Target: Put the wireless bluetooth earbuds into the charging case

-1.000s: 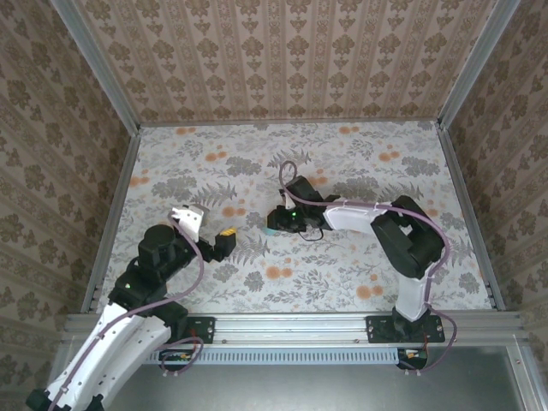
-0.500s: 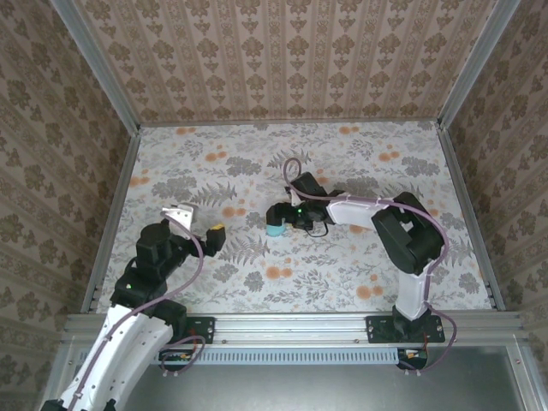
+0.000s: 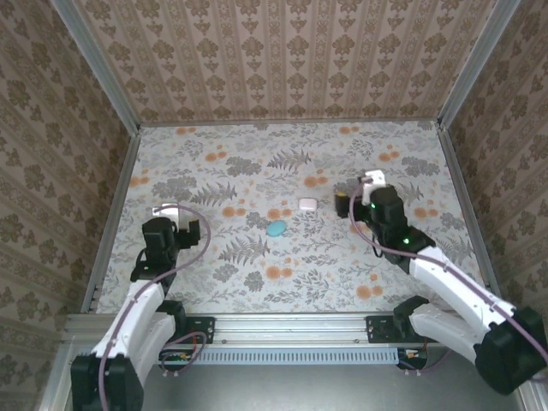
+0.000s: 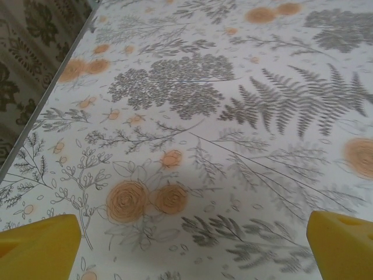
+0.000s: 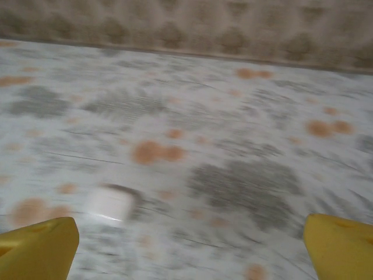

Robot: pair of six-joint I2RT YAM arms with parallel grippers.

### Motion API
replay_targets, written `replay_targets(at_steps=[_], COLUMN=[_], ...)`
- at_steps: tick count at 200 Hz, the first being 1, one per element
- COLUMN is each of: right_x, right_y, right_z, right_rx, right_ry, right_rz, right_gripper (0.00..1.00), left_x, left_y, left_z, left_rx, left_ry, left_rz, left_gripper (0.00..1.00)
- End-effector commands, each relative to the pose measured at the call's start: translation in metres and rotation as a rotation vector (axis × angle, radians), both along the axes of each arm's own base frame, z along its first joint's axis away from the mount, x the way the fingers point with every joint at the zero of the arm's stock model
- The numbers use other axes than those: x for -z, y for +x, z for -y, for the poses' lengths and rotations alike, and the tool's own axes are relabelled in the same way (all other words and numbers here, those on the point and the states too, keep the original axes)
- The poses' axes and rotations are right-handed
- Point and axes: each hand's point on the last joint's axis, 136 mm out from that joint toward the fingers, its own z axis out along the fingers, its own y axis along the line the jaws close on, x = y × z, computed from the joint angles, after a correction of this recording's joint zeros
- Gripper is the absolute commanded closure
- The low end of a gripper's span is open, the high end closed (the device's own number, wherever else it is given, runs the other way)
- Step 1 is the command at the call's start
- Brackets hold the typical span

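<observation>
Fingers on the left gripper (image 4: 189, 245) and right gripper (image 5: 189, 248) stand spread wide, pinching nothing. Between the arms on the table (image 3: 223, 282) lie a teal charging case (image 3: 276, 228) and a white charging case (image 3: 307, 204) (both apparently shut, though tiny from above). Earbuds are probably inside; insertion looks finished, so next calls only for a lid check.

- The teal charging case (image 3: 276, 228) is lying flat near the middle of the floral table (image 3: 214, 171). It is showing as a smooth oval pebble, and its lid is apparently shut.
- The white charging case (image 3: 307, 204) is resting flat just beyond the teal one and a little to its right, not touching it. It is showing as a rounded square. In the right wrist view the white charging case (image 5: 109, 203) is appearing as a blurred pale block.
</observation>
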Motion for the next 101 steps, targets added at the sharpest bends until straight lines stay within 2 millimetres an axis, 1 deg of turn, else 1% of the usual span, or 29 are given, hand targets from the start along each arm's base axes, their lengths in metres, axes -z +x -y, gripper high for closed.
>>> replay_targets(at_steps=[1,6,10,16,22,25,35,60,65,70,74,78,85,90,99,101], right_x=[0.008,0.013,0.015,0.022,0.022,0.027,0.030,0.044,0.047,0.051,0.050,0.060,0.068,0.072,0.082,0.081], right_y=[0.003,0.003,0.004,0.005,0.009,0.009,0.016,0.035,0.039,0.043,0.046,0.049,0.053,0.056,0.062,0.064], right_z=[0.051,0.057,0.061,0.065,0.067,0.068,0.070,0.076,0.077,0.077,0.078,0.080,0.084,0.087,0.090,0.091], right_rx=[0.151,0.166,0.175,0.182,0.181,0.179,0.175,0.182,0.185,0.182,0.186,0.199,0.223,0.234,0.245,0.249], right_ry=[-0.096,-0.090,-0.085,-0.077,-0.059,-0.055,-0.028,-0.003,0.002,-0.004,-0.001,-0.005,-0.004,0.003,0.007,0.010], right_rz=[0.089,0.101,0.114,0.129,0.167,0.170,0.209,0.240,0.246,0.247,0.258,0.229,0.206,0.194,0.169,0.174], right_gripper=[0.00,0.00,0.00,0.00,0.00,0.00,0.00,0.00,0.00,0.00,0.00,0.00,0.00,0.00,0.00,0.00], left_x=[-0.018,-0.015,-0.015,-0.018,-0.019,-0.020,-0.021,-0.021,-0.017,-0.009,-0.003,0.002,0.009,0.010,0.014,0.014], left_y=[0.027,0.029,0.033,0.039,0.045,0.047,0.057,0.086,0.092,0.096,0.100,0.103,0.107,0.109,0.110,0.111], left_z=[-0.002,-0.004,-0.001,0.001,0.002,0.002,0.006,0.016,0.014,0.013,0.012,0.011,0.014,0.015,0.016,0.016], left_rx=[0.024,0.021,0.041,0.062,0.075,0.078,0.100,0.176,0.163,0.158,0.154,0.155,0.170,0.183,0.183,0.181], left_ry=[-0.007,-0.005,-0.004,-0.001,-0.014,-0.023,-0.042,-0.029,-0.044,-0.052,-0.053,-0.055,-0.056,-0.049,-0.061,-0.062], left_rz=[0.163,0.150,0.146,0.169,0.192,0.204,0.234,0.266,0.261,0.240,0.228,0.223,0.212,0.212,0.157,0.157], left_gripper=[0.00,0.00,0.00,0.00,0.00,0.00,0.00,0.00,0.00,0.00,0.00,0.00,0.00,0.00,0.00,0.00])
